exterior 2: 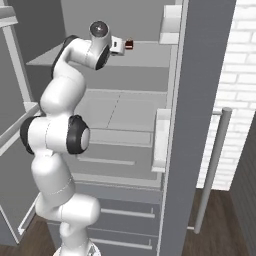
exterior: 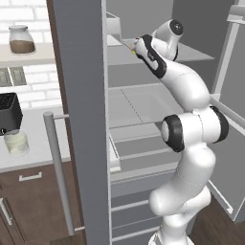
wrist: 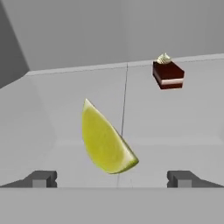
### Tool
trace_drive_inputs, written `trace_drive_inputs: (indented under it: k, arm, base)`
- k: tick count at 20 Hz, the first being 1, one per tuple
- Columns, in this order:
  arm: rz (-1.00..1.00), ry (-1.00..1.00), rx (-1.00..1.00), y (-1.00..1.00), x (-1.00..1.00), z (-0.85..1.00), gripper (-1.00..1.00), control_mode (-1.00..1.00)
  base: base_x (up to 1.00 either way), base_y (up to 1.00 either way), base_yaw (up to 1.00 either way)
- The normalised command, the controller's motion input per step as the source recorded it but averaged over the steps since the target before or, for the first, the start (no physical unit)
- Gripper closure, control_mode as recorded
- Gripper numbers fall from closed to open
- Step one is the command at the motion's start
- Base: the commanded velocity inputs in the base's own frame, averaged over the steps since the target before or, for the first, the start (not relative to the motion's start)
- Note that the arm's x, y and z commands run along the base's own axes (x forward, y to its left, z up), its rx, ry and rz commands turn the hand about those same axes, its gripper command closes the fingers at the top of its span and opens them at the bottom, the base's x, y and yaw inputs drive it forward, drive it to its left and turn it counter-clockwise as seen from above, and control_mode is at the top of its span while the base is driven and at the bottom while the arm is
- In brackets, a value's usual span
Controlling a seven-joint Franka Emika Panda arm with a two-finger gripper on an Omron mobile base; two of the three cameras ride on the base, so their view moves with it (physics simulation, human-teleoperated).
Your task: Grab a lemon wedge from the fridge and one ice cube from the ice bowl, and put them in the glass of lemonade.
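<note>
Fridge (exterior: 79, 119) stands open in front of us, both doors swung out; grey shelves bare for the most part. Our arm reaches up and in toward the upper shelf (exterior 2: 145, 59).

From the hand view: our gripper (wrist: 112, 178) has its fingers spread wide, one dark fingertip (wrist: 41, 178) at each lower side, nothing between them touching either pad. The lemon wedge (wrist: 106, 140) lies on the shelf floor just ahead of the fingers, roughly centred in the gap, a little nearer the left tip. Pointed end faces away from us, rounded rind toward the left. Wedge not gripped.

Farther back on the same shelf, to the right, sits a small dark brown block of cake (wrist: 167, 74) with a pale layer through it and a whitish dab on top. Well apart from the wedge. Right base view picks it up as a small red-brown speck (exterior 2: 129, 44) just beyond the hand.

Left base view: a sliver of yellow (exterior: 132, 49) shows at the hand's tip on the upper shelf.

Outside the fridge, to its left, the counter (exterior: 38, 139) carries the glass of lemonade (exterior: 16, 142), upright, pale liquid inside, just in front of a black toaster (exterior: 9, 112). A lidded jar (exterior: 22, 40) with brown contents sits on a wall shelf above.
</note>
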Motion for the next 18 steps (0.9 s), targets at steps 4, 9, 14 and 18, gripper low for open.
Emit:
trace_drive_inputs:
  k: [4, 9, 14, 18]
  arm:
    - [0.01, 0.0, 0.0, 0.0, 0.45, -0.04, -1.0, -1.0]
    - [0.01, 0.02, 0.0, 0.01, 0.41, -0.02, -1.0, -1.0]
    - [0.0, 0.07, -0.03, 0.22, 0.05, -0.13, 1.0, -1.0]
    - [0.0, 0.08, -0.04, 0.32, 0.06, -0.11, 1.0, -1.0]
  base:
    - [0.0, 0.0, 0.0]
    - [0.0, 0.0, 0.0]
    - [0.0, 0.0, 0.0]
    - [0.0, 0.0, 0.0]
